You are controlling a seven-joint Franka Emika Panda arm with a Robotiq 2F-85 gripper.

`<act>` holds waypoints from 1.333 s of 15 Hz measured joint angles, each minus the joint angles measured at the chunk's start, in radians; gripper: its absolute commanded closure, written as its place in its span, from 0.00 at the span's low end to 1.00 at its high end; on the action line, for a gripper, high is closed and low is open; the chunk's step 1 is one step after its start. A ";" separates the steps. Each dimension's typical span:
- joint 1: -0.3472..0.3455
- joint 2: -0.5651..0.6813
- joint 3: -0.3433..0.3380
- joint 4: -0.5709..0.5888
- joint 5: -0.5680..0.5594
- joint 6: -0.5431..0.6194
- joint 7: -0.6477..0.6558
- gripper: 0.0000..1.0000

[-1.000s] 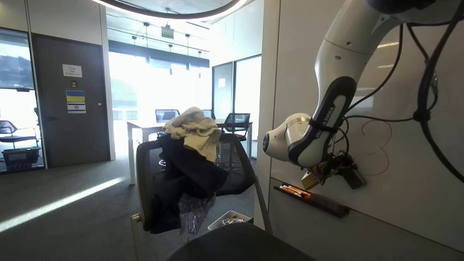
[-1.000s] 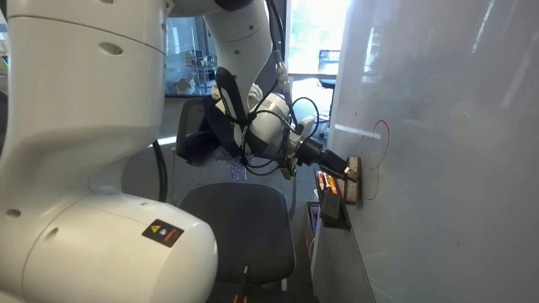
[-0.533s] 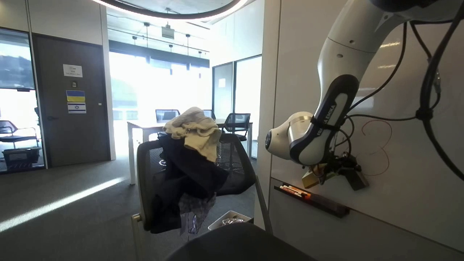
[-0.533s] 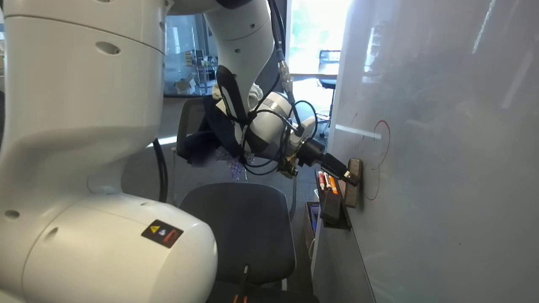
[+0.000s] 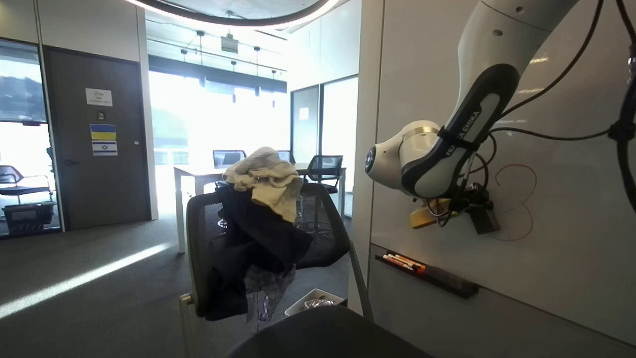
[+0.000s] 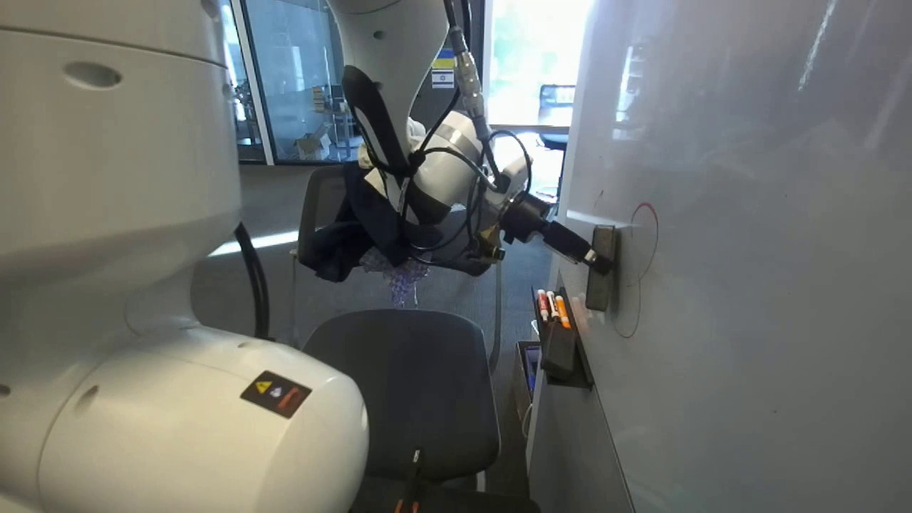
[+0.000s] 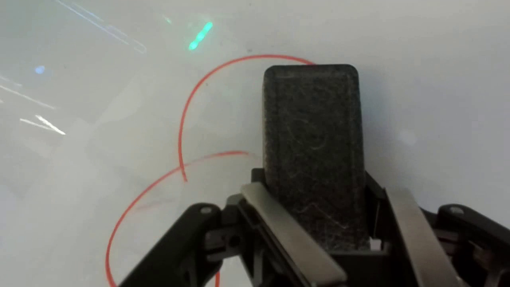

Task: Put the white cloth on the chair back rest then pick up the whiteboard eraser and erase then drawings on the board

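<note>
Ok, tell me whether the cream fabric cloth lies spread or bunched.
Bunched: the cloth shows crumpled folds, heaped over the dark fabric garment.

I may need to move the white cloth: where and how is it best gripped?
Pinch the white cloth by its bunched crest, probably from above: that stands higher than the chair back rest, while its lower flap lies over the dark garment, which might snag.

- Brightest source: the window (image 5: 218,114), overexposed to white in both exterior views.
- Floor (image 5: 124,308): dim, crossed by one bright streak (image 5: 89,276).
- Board (image 7: 446,135): glossy; green and white reflections (image 7: 200,36) in the wrist view; soft shadow (image 7: 376,107) beside the eraser (image 7: 314,127).
</note>
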 measured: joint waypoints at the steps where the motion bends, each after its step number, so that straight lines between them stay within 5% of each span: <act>1: 0.007 -0.001 0.005 0.011 -0.023 -0.002 0.000 0.69; 6: 0.029 0.040 0.023 0.086 -0.114 -0.003 -0.042 0.69; 12: 0.010 0.145 0.022 0.163 -0.118 0.076 -0.168 0.69; 20: -0.001 0.205 0.021 0.160 -0.118 0.109 -0.173 0.69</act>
